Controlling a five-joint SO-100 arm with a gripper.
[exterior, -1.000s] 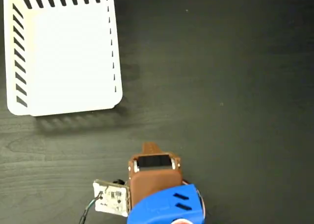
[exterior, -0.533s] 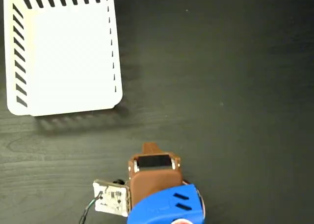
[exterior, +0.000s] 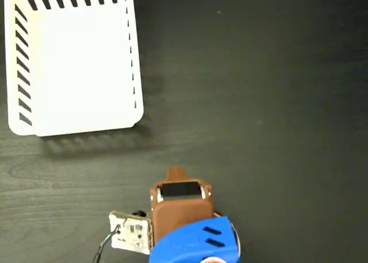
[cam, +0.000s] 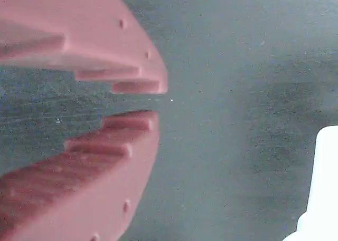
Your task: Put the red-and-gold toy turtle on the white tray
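Fixed view: even overhead light; the white tray [exterior: 75, 61] is overexposed, its floor blank, and casts a soft shadow along its lower side onto the dark table [exterior: 259, 102]. Wrist view: my fingers [cam: 95, 156] are close and out of focus, washed pale pink; the surface looks hazy and grey-green.

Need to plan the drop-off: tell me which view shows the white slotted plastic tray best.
The fixed view: the white slotted plastic tray appears nearly whole from above, empty, at upper left on the dark table. The wrist view catches only a white corner at its right edge.
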